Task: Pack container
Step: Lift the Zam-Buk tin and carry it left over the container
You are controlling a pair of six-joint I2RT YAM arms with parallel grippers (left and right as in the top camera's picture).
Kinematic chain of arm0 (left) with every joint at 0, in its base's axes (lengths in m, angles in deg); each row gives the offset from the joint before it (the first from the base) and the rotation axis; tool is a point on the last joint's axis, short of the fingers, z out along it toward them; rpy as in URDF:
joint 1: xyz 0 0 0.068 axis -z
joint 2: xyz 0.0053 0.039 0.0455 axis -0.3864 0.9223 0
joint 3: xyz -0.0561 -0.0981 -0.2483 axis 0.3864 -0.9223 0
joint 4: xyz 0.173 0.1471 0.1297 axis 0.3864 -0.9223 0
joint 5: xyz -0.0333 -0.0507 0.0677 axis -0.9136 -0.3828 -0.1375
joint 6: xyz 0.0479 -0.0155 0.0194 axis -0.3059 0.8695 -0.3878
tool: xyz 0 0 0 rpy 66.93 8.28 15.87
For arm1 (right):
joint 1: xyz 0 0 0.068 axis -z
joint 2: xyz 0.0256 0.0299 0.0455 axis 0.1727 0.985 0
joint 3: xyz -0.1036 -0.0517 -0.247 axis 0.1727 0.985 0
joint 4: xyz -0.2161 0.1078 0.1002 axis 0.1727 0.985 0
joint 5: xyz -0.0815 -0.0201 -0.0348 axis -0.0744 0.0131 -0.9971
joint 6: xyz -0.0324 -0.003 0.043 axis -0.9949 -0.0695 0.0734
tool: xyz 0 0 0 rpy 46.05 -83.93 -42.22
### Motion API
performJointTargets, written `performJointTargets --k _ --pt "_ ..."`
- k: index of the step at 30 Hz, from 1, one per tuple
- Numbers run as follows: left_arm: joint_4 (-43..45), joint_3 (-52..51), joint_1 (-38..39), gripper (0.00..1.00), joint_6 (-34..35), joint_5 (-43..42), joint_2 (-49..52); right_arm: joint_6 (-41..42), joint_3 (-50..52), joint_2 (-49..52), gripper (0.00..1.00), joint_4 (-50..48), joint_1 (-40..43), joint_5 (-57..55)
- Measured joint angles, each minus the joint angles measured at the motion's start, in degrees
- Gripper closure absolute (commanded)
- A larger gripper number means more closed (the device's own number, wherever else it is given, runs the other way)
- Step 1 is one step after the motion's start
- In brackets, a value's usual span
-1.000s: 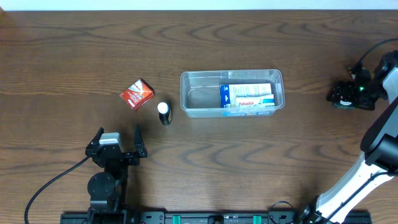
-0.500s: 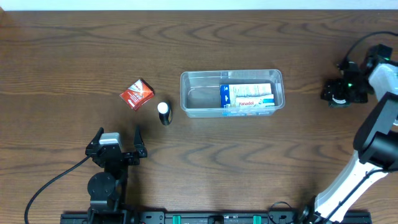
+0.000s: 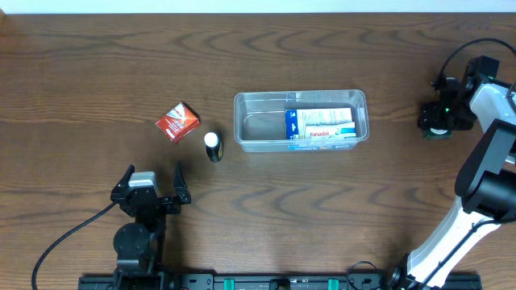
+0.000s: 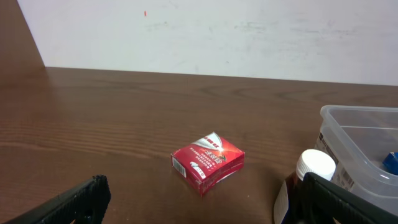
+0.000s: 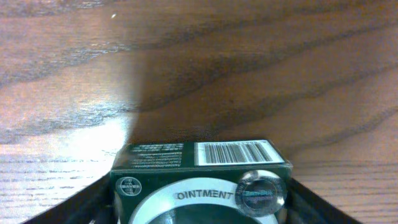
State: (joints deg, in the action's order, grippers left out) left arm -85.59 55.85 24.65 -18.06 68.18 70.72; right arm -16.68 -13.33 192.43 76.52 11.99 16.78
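Observation:
The clear plastic container (image 3: 300,121) sits mid-table with a blue and white carton (image 3: 321,124) inside its right half; its corner shows in the left wrist view (image 4: 360,140). My right gripper (image 3: 439,118) is at the far right, closing on a dark green ointment box (image 5: 200,180) that fills the space between its fingers. My left gripper (image 3: 153,184) is open and empty near the front left. A small red box (image 3: 176,121) (image 4: 208,161) and a white-capped bottle (image 3: 212,146) (image 4: 308,183) lie ahead of it.
The table's back edge meets a white wall (image 4: 211,34). The right arm's white links (image 3: 484,169) reach along the right edge. A black cable (image 3: 68,238) trails from the left gripper.
My right gripper has moved slightly left and up in the overhead view, closing on the green box. The left arm has not moved.

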Motion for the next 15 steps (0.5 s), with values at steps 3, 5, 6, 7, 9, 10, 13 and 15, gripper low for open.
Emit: performJointTargets --k 3,5,6,7,9,10,13,15 --pt "0.0 0.0 0.0 0.02 0.0 0.0 0.0 0.11 -0.02 0.0 0.34 0.02 0.0 -0.02" --pt "0.0 0.0 0.0 0.02 0.0 0.0 0.0 0.26 0.0 0.0 0.33 0.11 0.0 -0.04" --pt "0.0 0.0 0.0 0.02 0.0 0.0 0.0 0.31 -0.02 0.0 0.34 0.13 0.0 -0.04" --pt "0.0 0.0 0.0 0.02 0.0 0.0 0.0 0.48 -0.02 0.0 0.34 0.13 0.0 -0.07" --pt "0.0 0.0 0.0 0.02 0.0 0.0 0.0 0.83 -0.02 0.0 0.37 0.13 0.0 -0.09" --pt "0.0 0.0 0.0 0.02 0.0 0.0 0.0 1.36 -0.02 -0.02 0.39 0.13 0.0 -0.09" --pt "0.0 0.0 0.0 0.02 0.0 0.0 0.0 3.04 -0.02 -0.07 0.45 0.11 -0.02 -0.02" --pt "0.0 0.0 0.0 0.02 0.0 0.0 0.0 4.28 -0.04 -0.15 0.45 0.17 -0.04 0.0"
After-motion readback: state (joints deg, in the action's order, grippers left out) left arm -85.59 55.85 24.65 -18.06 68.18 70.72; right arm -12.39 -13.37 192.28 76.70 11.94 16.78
